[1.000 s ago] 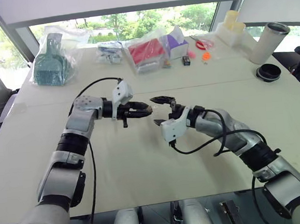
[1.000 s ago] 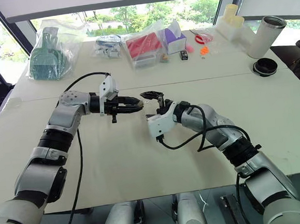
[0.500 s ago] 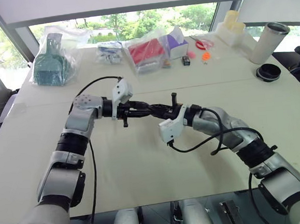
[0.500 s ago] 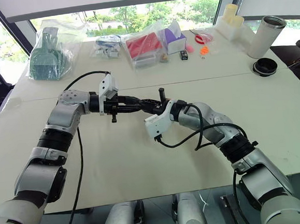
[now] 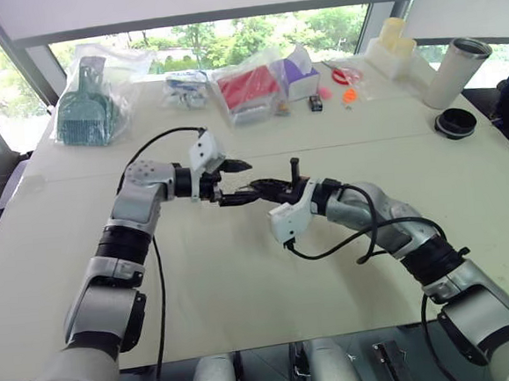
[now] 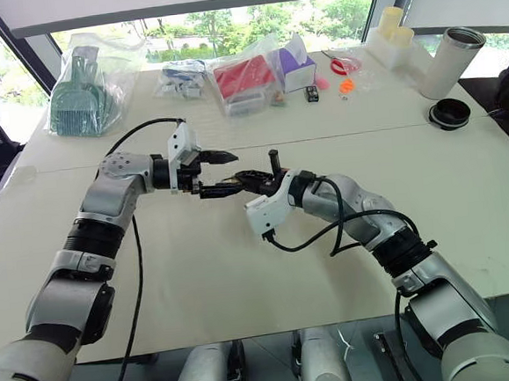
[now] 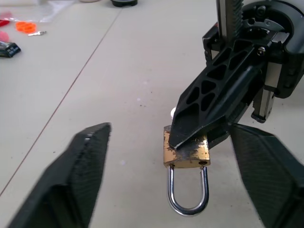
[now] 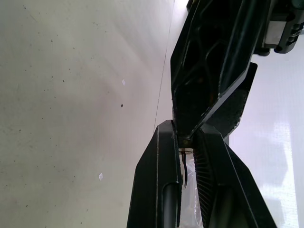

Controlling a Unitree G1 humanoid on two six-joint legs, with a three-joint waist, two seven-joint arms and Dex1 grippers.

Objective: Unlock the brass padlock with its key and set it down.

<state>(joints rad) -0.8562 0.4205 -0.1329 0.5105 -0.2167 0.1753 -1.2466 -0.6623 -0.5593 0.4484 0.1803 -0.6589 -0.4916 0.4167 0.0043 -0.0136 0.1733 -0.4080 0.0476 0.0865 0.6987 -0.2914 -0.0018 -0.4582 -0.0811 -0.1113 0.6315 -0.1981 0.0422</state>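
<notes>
Both my arms meet over the middle of the pale worktop (image 5: 244, 280), above its bare near half. My right pincer (image 5: 237, 194) is clamped tight on the padlock (image 7: 186, 151): in the left wrist view its black fingertips (image 7: 190, 128) pinch the brass body from both sides, while the silver shackle hangs free below the body, its loop closed. The lock is held in the air, off the worktop surface. My left pincer (image 5: 234, 183) stands spread wide, one finger to each side of the lock and touching neither it nor the other pincer; it has hold of nothing. I can make out the key in the left wrist view, though not what colour its head is.

Farther back, along the window edge of the worktop, I see a row of odds and ends: a teal dustpan in a clear bag (image 5: 85, 107) on the far left, a smaller bag of items (image 5: 185, 88) beside it, a red box in plastic wrap (image 5: 248, 89), and a purple box (image 5: 298, 72). Beyond those, to the right, lie orange and pink bits (image 5: 348, 95), then a white cylinder (image 5: 457, 73) with its black lid (image 5: 456, 123) lying just beside it.
</notes>
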